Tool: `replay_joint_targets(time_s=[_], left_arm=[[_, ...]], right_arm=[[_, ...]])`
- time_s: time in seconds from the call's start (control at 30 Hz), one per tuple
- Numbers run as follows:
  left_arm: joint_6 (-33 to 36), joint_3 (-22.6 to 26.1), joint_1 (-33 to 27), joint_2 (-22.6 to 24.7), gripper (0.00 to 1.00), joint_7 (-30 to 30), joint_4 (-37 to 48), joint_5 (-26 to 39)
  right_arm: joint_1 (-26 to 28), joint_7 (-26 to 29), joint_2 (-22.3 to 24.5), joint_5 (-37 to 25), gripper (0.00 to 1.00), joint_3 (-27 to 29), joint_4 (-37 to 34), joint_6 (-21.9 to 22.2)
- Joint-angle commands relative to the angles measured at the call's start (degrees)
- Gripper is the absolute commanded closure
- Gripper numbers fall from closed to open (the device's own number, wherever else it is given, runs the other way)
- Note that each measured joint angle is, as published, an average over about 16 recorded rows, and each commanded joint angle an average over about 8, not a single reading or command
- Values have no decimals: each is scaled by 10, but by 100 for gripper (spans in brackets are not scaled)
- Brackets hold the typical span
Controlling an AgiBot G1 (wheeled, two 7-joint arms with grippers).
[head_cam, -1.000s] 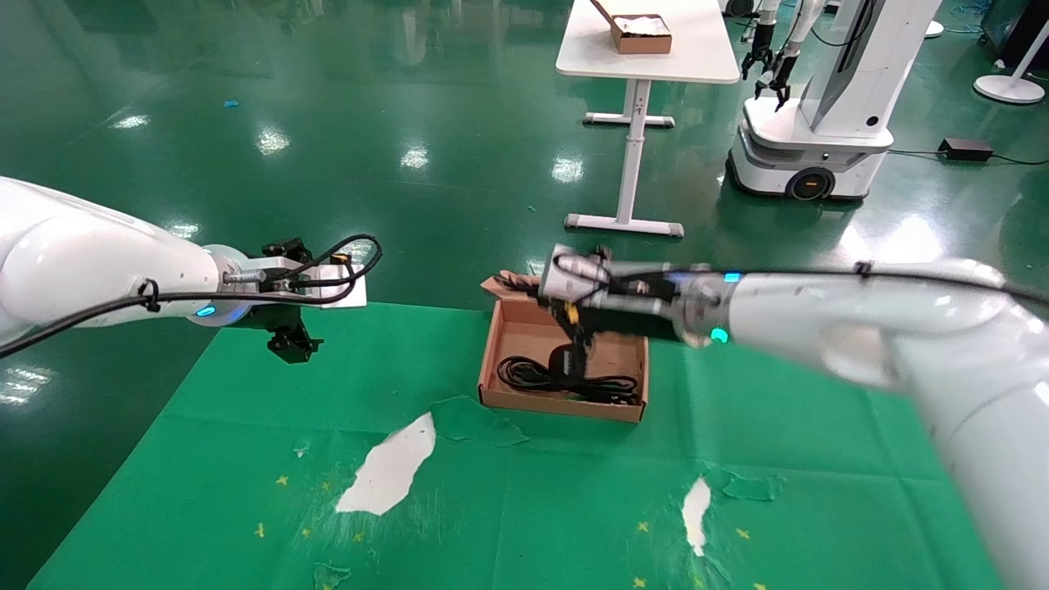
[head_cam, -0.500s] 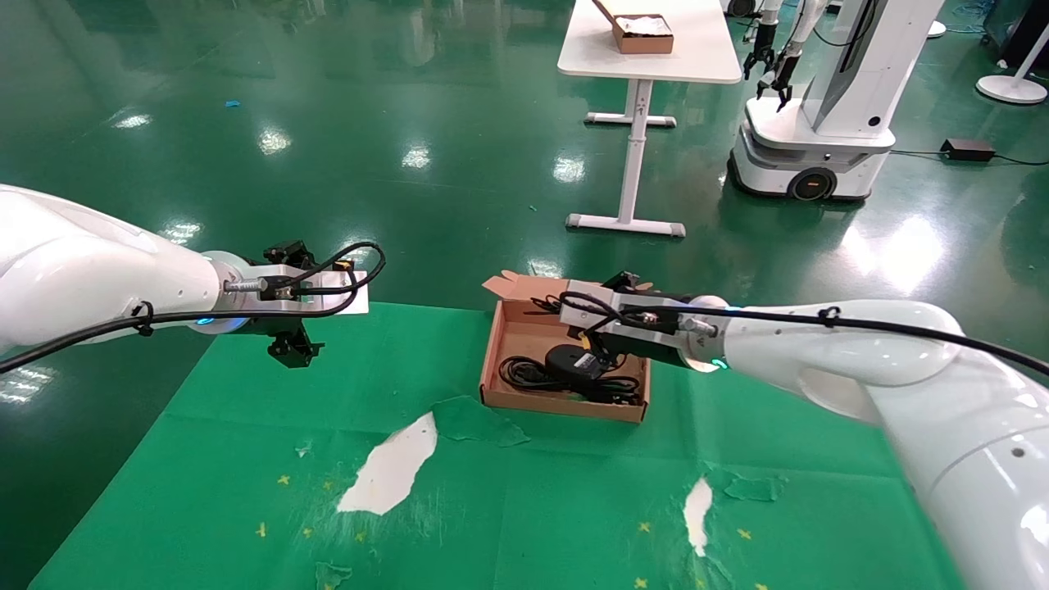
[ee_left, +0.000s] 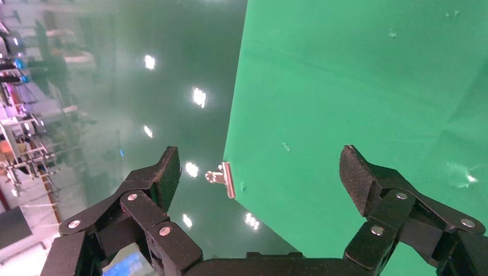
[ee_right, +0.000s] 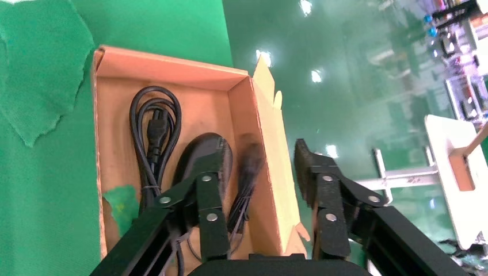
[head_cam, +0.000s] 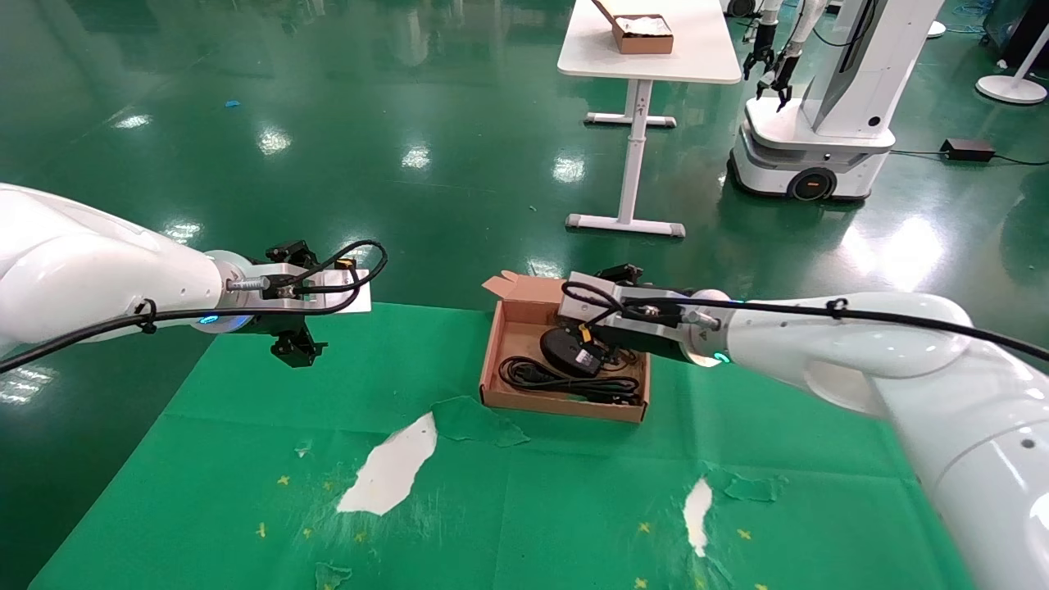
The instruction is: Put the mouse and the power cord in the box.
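The brown cardboard box point(head_cam: 561, 406) stands open on the green mat, its lid folded back. Coiled along its near side lies the thick power cord point(head_cam: 541, 378), point(ee_right: 154, 132). The black mouse point(head_cam: 564, 351), point(ee_right: 198, 155) rests inside the box, tilted, pale label showing, its thin cable bundle point(ee_right: 247, 172) beside it against the far wall. My right gripper point(head_cam: 592, 342), point(ee_right: 259, 155) is open just over the box's far wall point(ee_right: 262, 149), one finger above the mouse, the other outside the box. My left gripper point(head_cam: 297, 351), point(ee_left: 260, 167) hangs open and empty over the mat's far left edge.
A green scrap point(ee_right: 122, 201) lies on the box bottom. Torn white patches point(head_cam: 393, 467), point(head_cam: 697, 512) mark the mat. A metal clip point(ee_left: 224, 179) grips the mat edge. Beyond stand a white table with a small brown box point(head_cam: 641, 34) and another robot point(head_cam: 819, 123).
The right arm came down to the box with the mouse. Its jaws now stand open and the mouse lies in the box. The left arm barely moved.
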Motion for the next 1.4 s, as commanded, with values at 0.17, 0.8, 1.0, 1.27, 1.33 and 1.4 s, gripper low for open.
replay_joint_targets(time_s=[0.17, 0.8, 1.0, 1.27, 1.33, 1.4], left_arm=[[0, 0, 0, 0, 0, 0, 0, 0], [12, -23, 15, -10, 0, 6, -10, -22], [51, -92, 61, -37, 0, 28, -38, -90], [106, -191, 127, -77, 0, 60, -78, -187], [119, -216, 143, -87, 0, 68, -87, -211], [133, -240, 159, -96, 0, 76, -97, -235]], right_arm=[[-23, 29, 32, 37, 0, 12, 43, -34], [-126, 155, 172, 197, 0, 64, 230, -176], [-158, 194, 216, 247, 0, 81, 289, -221], [-201, 247, 274, 315, 0, 102, 368, -281], [-212, 261, 289, 331, 0, 108, 388, -296], [-223, 274, 303, 348, 0, 113, 407, -311]])
